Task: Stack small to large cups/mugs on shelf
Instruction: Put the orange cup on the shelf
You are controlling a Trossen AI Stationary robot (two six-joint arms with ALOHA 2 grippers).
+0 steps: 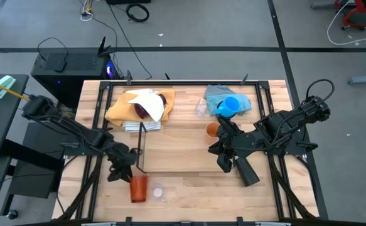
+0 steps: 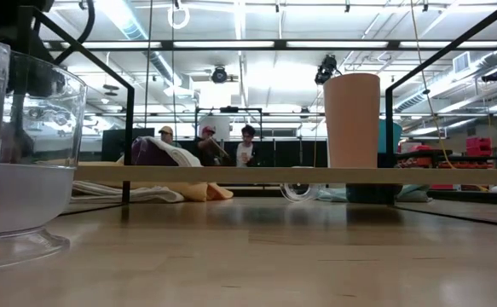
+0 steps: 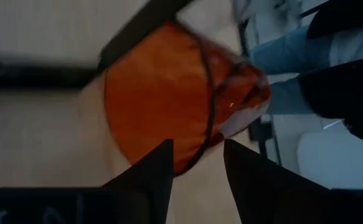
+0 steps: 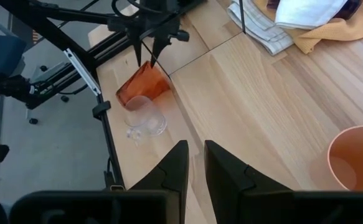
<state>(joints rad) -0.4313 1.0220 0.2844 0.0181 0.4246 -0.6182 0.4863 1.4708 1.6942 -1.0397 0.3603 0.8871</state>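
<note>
The amber tumbler (image 1: 138,188) is seen at about 7 o'clock on the table (image 1: 189,182), tilted, just outside the shelf (image 1: 170,164). Its rim is between the closing fingers of the left gripper (image 1: 125,172), which is set at the tumbler's 11 o'clock. A clear cup (image 1: 158,192) lies just beside it, at its 3 o'clock. A small orange cup (image 1: 213,130) stands near the table's centre, and a blue mug (image 1: 229,105) rests on a blue cloth (image 1: 218,95) at 1 o'clock. A purple cup (image 1: 150,107) is wrapped in yellow and white cloths (image 1: 126,108) at 11 o'clock. The right gripper (image 1: 222,160) is held at 4 o'clock of the orange cup, fingers nearly together, nothing between them.
</note>
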